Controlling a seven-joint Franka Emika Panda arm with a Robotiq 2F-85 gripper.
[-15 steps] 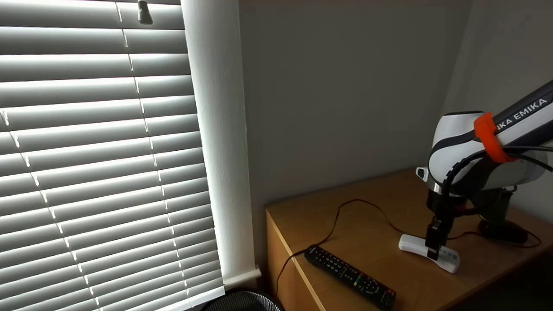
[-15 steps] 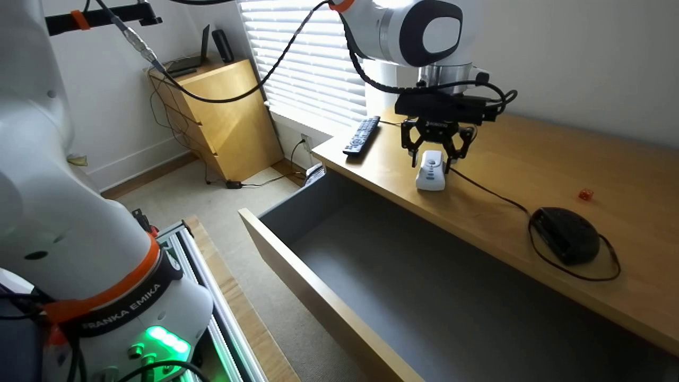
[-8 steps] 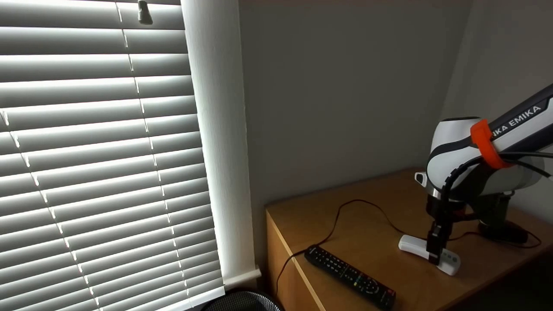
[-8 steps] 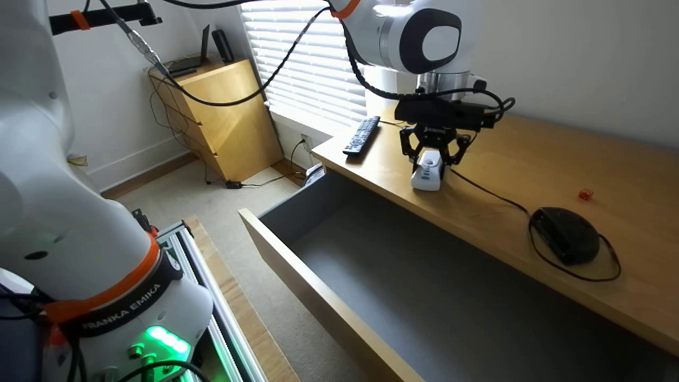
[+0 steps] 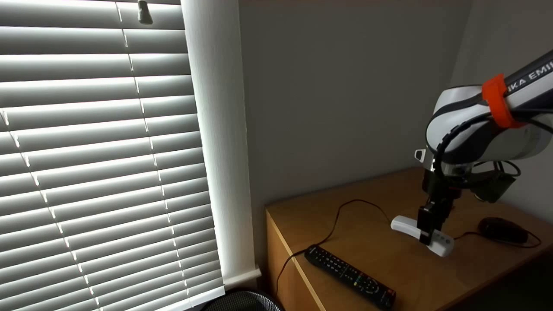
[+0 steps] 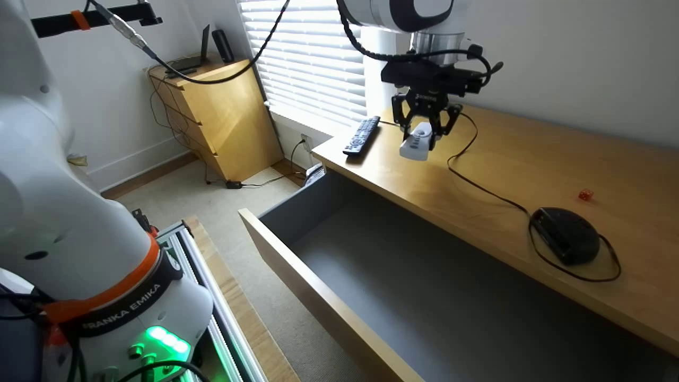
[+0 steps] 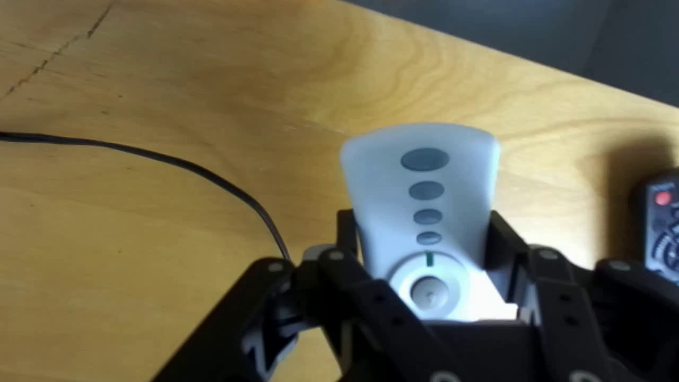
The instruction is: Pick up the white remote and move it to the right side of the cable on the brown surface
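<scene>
Smooth plast. wht remote (image 7: 427,204)

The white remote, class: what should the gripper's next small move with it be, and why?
Probably carry the white remote sideways across the cable. The gripper holds it from both sides, it looks clear of the desk, and in an exterior view the cable's nearer stretch lies to its right, not yet crossed.

Remote (image 7: 423,204) in gripper (image 6: 419,139), apparently above cabinet top (image 6: 530,164), between cable (image 7: 201,172) and second remote (image 6: 362,136), drawer (image 6: 403,265) below.
</scene>
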